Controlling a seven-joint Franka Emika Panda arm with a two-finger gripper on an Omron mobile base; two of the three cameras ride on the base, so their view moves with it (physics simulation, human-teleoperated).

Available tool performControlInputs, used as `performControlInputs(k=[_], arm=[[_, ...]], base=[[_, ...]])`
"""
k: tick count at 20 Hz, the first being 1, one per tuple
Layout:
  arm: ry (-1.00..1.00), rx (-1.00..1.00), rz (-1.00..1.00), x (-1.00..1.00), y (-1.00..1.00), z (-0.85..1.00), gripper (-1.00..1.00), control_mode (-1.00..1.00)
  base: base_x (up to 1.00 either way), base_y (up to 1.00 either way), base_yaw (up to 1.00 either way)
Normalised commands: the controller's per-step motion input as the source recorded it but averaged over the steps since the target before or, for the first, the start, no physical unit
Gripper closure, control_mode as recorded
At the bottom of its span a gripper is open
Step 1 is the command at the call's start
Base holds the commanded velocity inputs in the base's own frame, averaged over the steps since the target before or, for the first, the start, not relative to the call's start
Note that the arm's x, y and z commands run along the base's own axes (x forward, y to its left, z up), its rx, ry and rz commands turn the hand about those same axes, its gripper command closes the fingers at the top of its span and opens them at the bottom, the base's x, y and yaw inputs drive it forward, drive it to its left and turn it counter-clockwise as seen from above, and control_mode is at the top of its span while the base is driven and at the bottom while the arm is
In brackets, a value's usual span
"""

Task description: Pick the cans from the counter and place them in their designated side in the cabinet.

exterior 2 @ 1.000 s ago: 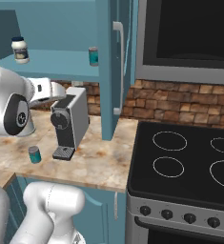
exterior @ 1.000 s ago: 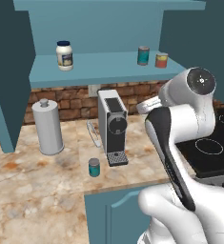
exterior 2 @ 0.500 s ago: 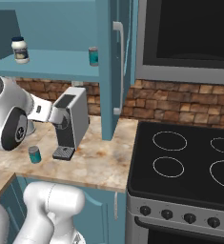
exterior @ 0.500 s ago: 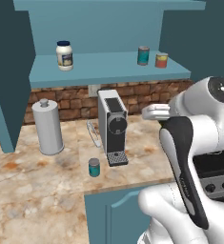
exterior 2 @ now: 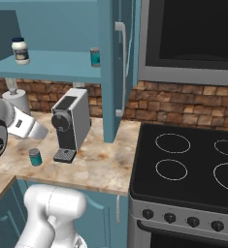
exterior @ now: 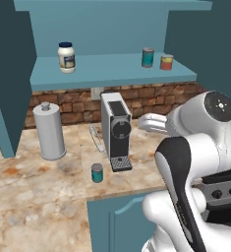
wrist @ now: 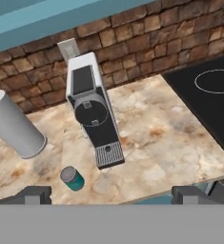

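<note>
Hand view: the two-finger gripper (wrist: 111,193) is spread wide, grasping nothing. One small teal-blue cylindrical can (wrist: 72,178) stands just left of the grey coffee machine's (wrist: 95,116) drip tray.

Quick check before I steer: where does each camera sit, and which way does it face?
Left base view: behind the arm's left, facing the marbled counter and teal wall cabinet; white arm lower right.
Right base view: behind its right, facing the black stovetop; arm lower left.
Hand view: looks down from the hand, open.
All share the grey coffee machine and small teal can.
</note>
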Motion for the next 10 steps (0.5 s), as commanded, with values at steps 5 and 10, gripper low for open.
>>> performControlInputs(k=[5,10], arm=[[0.07,0.12,-0.07,-0.28,0.26,-0.05,-1.00,-1.00],[0.06,0.08,-0.03,-0.11,0.16,-0.05,-1.00,-1.00]], base=[[0.00,0.00,0.00],[0.00,0.00,0.00]])
